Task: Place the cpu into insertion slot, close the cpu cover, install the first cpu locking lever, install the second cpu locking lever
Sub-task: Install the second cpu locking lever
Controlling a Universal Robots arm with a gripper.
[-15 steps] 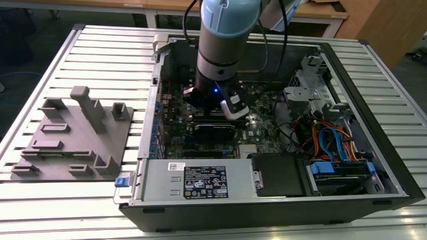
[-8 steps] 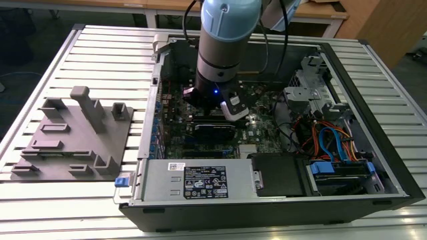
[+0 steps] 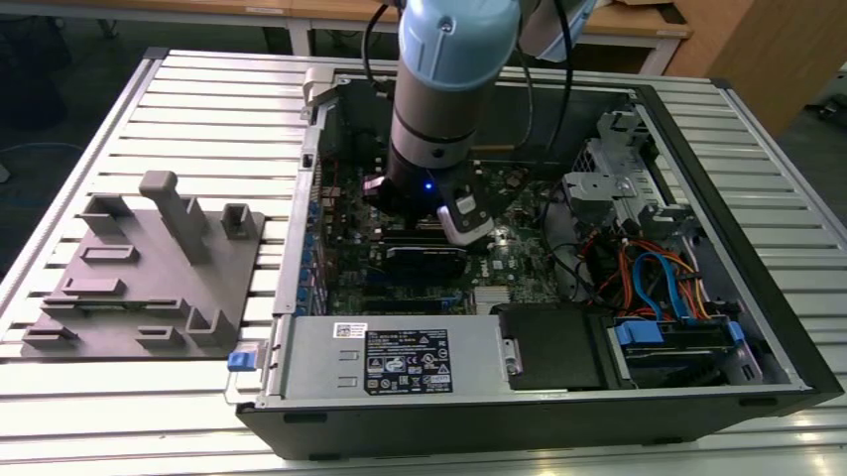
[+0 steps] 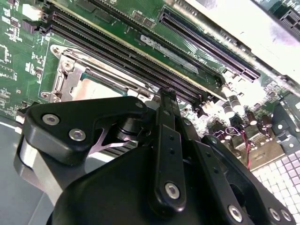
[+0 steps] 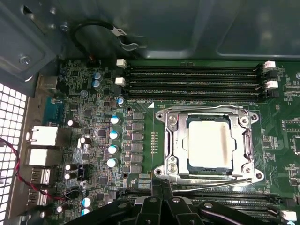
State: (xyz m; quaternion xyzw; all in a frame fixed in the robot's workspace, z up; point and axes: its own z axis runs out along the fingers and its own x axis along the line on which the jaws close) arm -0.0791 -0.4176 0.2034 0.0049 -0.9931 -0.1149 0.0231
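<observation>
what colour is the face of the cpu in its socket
Pale silvery beige; the cpu shows best in the first wrist view.

insertion slot point(image 4: 70, 79) half hidden behind end effector point(image 4: 166, 101)

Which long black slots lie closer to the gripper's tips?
The slots by the gripper, below the cpu cover; the other slots lie beyond it.

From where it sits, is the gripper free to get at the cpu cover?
Probably yes. In the first wrist view the gripper sits right at the edge of the cpu cover, which lies down around the cpu, with nothing standing between them.
</observation>
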